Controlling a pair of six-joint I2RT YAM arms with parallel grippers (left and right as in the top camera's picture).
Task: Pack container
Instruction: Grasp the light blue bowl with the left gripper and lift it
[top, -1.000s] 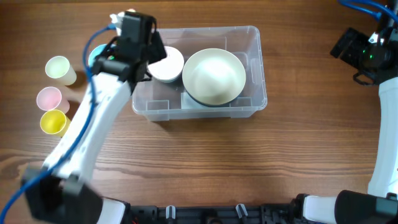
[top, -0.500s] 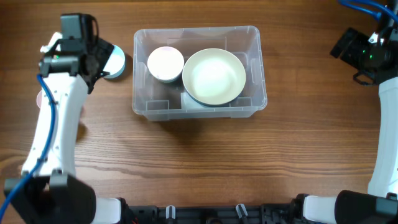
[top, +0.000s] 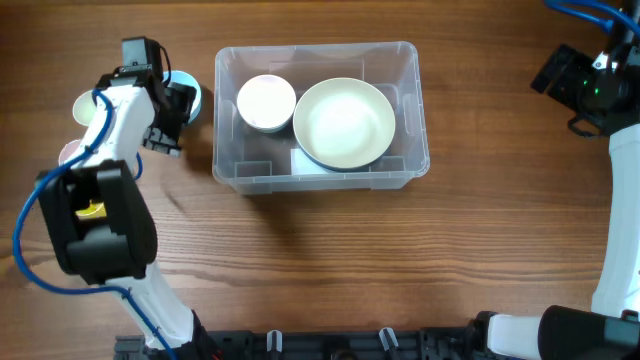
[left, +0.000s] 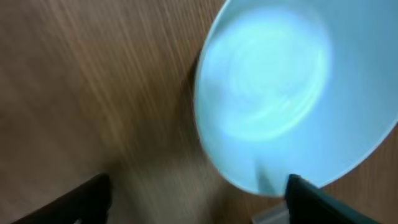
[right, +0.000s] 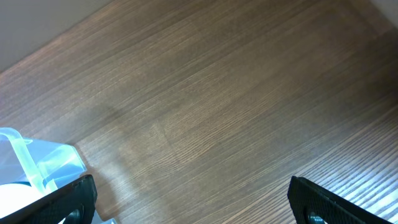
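Note:
The clear container (top: 322, 181) stands at the table's middle. It holds a small white bowl (top: 266, 102) at its left end and a large white bowl (top: 343, 122) beside it. My left gripper (top: 170, 118) is open and empty, low over the table just left of the container, at the near rim of a light blue bowl (top: 190, 93). In the blurred left wrist view the blue bowl (left: 292, 93) fills the upper right, ahead of the open fingers (left: 199, 202). My right gripper (top: 572, 88) is open and empty at the far right; its wrist view (right: 196, 205) shows a container corner (right: 25, 163).
A pale green cup (top: 86, 108), a pink cup (top: 68, 153) and a yellow cup (top: 92, 208) stand at the far left, partly hidden by my left arm. Bare wooden table (top: 380, 270) lies in front of the container.
My left gripper has moved from over the container's left end out to the left and down beside the blue bowl. The small white bowl stays in the container. The right arm has not moved.

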